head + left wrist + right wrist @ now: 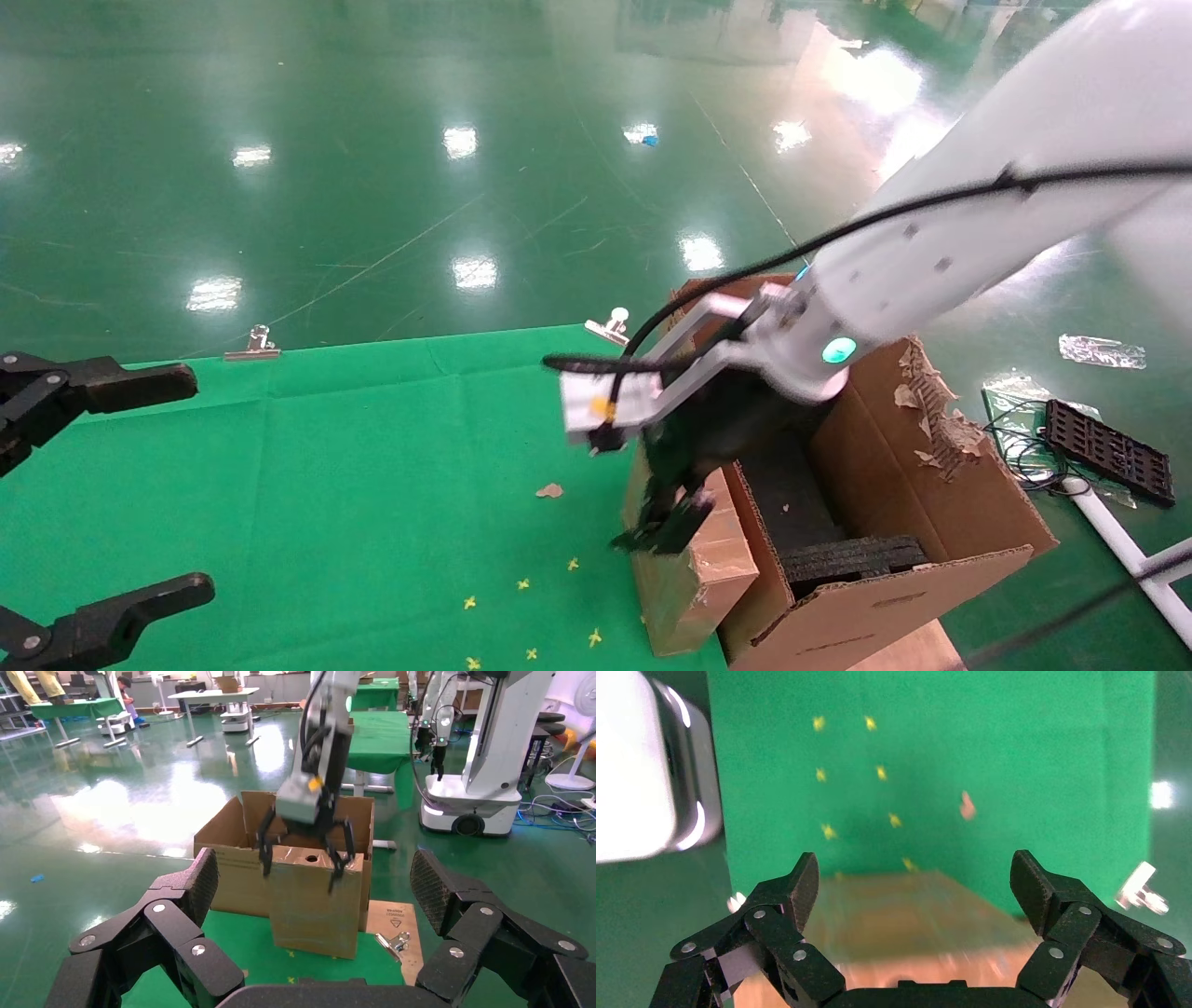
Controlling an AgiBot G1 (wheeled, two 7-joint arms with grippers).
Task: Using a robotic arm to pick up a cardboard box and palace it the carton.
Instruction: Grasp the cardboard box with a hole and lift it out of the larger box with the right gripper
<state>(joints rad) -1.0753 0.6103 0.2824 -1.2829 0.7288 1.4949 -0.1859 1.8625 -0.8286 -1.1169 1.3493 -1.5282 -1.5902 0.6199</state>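
The slim cardboard box (694, 578) stands upright on the green table, right beside the carton (931, 466). A small hole shows in its top narrow edge (310, 859). My right gripper (663, 533), on the white robotic arm (931, 252), hangs over that top edge. Its fingers (264, 852) straddle the box, spread wide; in the right wrist view the right gripper (916, 874) is open with the blurred box (912, 917) between its pads, not touching. The left gripper (177, 485) stays parked at the table's left, open and empty.
Black foam (852, 559) lines the carton, whose flap (941, 410) is torn. Binder clips (251, 343) (610, 326) hold the cloth's far edge. A cardboard scrap (549, 490) and yellow marks lie on the cloth. A black tray (1108, 452) and cables lie on the floor.
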